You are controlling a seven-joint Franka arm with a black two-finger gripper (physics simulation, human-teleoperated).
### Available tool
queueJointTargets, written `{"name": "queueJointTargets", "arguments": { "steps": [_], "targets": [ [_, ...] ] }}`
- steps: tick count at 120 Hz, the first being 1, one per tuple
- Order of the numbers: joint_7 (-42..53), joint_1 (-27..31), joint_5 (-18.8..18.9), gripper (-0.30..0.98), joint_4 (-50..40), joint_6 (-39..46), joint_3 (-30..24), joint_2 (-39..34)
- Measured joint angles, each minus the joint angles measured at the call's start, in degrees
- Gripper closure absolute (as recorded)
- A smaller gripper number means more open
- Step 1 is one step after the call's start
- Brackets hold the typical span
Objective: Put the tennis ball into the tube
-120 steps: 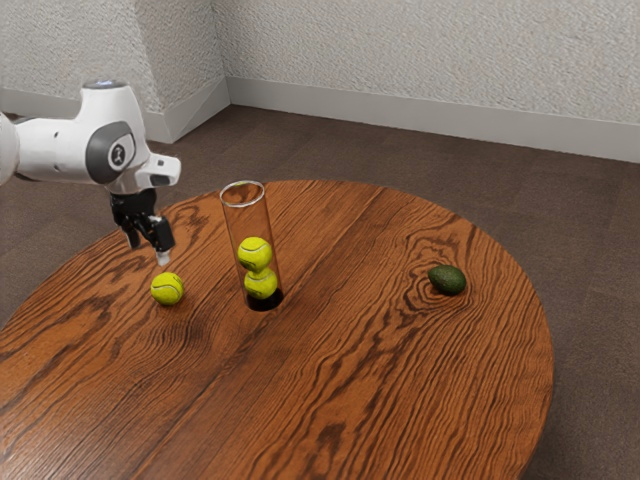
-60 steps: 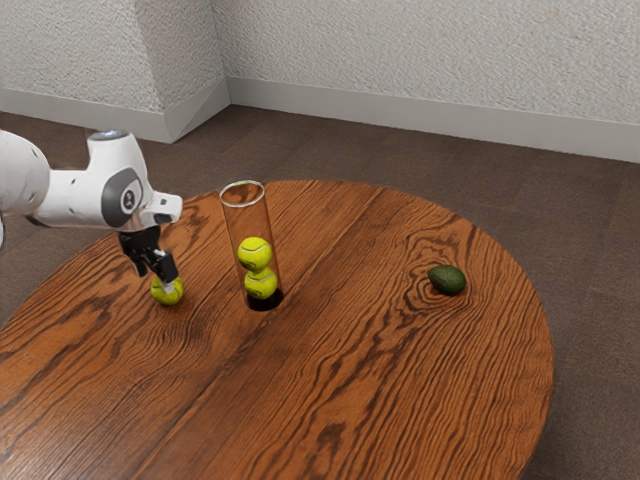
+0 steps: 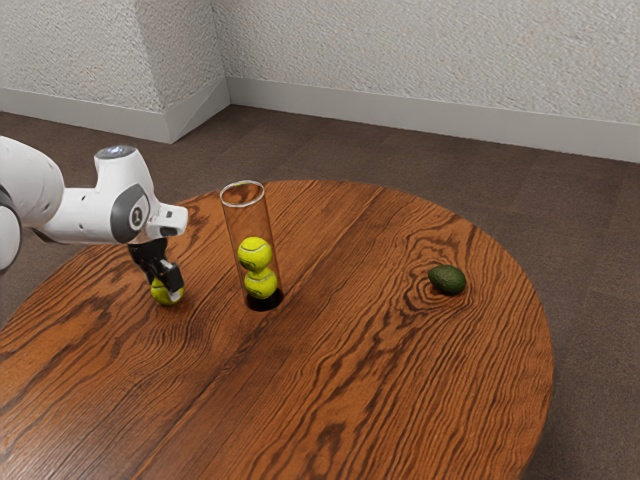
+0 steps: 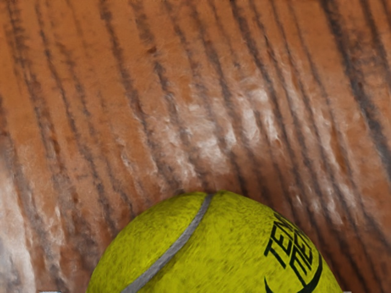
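Observation:
My gripper (image 3: 168, 289) is low over the table in the exterior view, its open fingers on either side of the loose tennis ball (image 3: 160, 293). One finger covers part of that ball from the camera; the far one is mostly hidden. Yellow-green felt with a grey seam and black lettering marks the tennis ball (image 4: 214, 250) in the wrist view, close under the hand. A clear upright tube (image 3: 262, 215) with a black base stands on the exterior view's right of the gripper, holding two stacked tennis balls (image 3: 256, 254).
The round wooden table (image 3: 350, 380) carries a dark green avocado (image 3: 447, 280) well beyond the tube, toward the exterior view's right. The tube's tall rim rises above the level of my fingers.
My hand has come down from above the loose ball to around it, with a slight late shift toward the exterior view's right. Tube and avocado have stayed put.

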Motion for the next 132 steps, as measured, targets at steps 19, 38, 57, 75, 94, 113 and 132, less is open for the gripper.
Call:
{"name": "queueJointTargets", "arguments": {
  "steps": [19,38,57,75,94,113,132],
  "targets": [
    [0.1,0.0,0.2,0.33,0.0,0.5,0.0,0.0],
    [-0.3,0.1,0.8,0.49,-0.4,-0.1,0.0,-2.5],
    [-1.5,0.1,1.6,0.64,-0.9,-3.0,0.0,-6.9],
    [-2.9,0.0,2.2,0.65,-1.3,-7.4,-0.2,-12.3],
    [-3.3,-0.6,1.8,0.52,-1.3,-12.8,-0.3,-17.0],
    [-2.9,-1.8,0.4,0.43,-1.1,-17.5,-0.5,-20.8],
    [-2.2,-3.5,-1.5,0.40,0.8,-22.0,-0.5,-24.0]
  ]
}}
